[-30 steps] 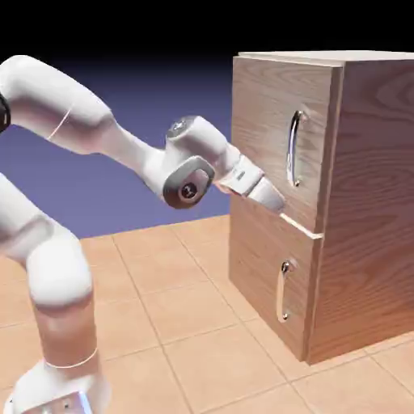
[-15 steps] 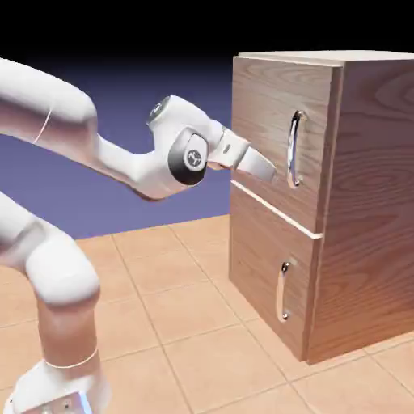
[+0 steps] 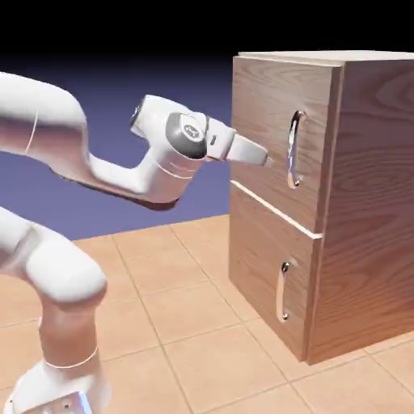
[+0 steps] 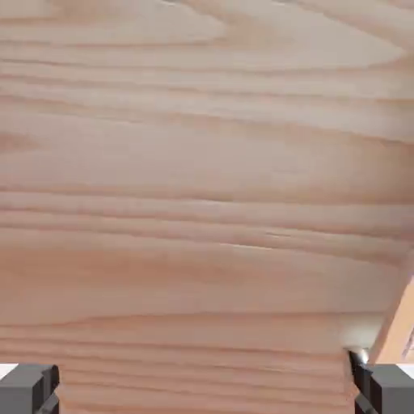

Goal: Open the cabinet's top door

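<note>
- Top door (image 3: 263, 97), wood grain: upper and larger of two front panels, above the lower door (image 3: 255, 238); shut against the cabinet (image 3: 376, 186).
- Long handle (image 3: 292, 154), silver, curved, upright: near the door's edge on the exterior view's right.
- Gripper (image 3: 268, 161): released, fingers spread wide, nothing grasped; tips short of the handle, toward the exterior view's left. Contact with the panel: cannot tell.
- Hand view, between the finger tips: plain wood. By the right-hand tip, a small shiny piece (image 4: 362, 354), probably part of the handle.
- Risk, missed grip: closing here would likely catch air, the handle seeming to lie outside the spread.
- Risk, knock: a sideways shift without backing off could drive a finger into the handle's bow.
- Risk, jam: pressing too deep would set the tips against the wood, holding the door shut.
- Risk, slip: smooth, curved metal may slide from a shallow pinch once pulled.
- Edges: pale seam (image 3: 279, 213) beneath the door; side edge just beyond the handle, leaving a narrow strip for the far finger.
- Open room: before the door, above the tiled floor (image 3: 186, 311); the arm's own bulk occupies part of the likely swing.
</note>
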Robot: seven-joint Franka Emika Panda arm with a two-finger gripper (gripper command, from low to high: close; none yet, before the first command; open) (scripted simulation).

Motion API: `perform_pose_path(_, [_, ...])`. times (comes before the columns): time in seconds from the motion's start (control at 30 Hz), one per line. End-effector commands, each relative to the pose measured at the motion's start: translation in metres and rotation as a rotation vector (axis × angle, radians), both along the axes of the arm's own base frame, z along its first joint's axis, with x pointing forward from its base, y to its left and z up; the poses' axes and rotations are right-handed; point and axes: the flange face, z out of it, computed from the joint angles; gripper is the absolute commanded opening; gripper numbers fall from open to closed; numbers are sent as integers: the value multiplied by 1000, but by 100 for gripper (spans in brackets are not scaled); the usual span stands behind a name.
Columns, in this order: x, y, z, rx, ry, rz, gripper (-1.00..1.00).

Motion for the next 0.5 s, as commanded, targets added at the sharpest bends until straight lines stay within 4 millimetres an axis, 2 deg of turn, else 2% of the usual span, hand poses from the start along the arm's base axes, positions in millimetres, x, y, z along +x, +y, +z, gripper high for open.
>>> perform_pose_path(0.0, [-1,-2,1,2,-14,0,0])
perform_pose_path(0.47, [-12,-35,-1,45,-213,5,0])
